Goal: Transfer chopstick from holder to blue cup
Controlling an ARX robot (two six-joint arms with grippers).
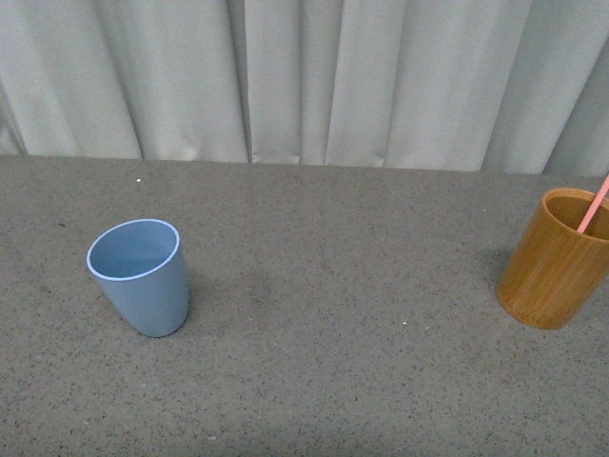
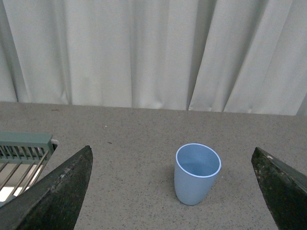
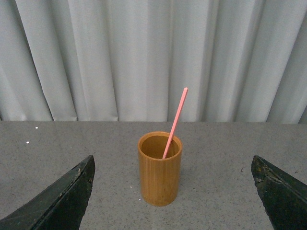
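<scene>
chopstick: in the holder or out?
In. The chopstick leans inside the holder, its lower end below the rim and its top sticking out. The blue cup looks empty.

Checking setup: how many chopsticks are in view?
1: the chopstick leans in the holder, on the right. The blue cup, on the left, looks empty; the holder's bottom is hidden.

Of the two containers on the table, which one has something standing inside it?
The orange-brown holder, on the robot's right: a pink chopstick leans out over its rim. The blue cup, on the left, shows only its bare inside.
</scene>
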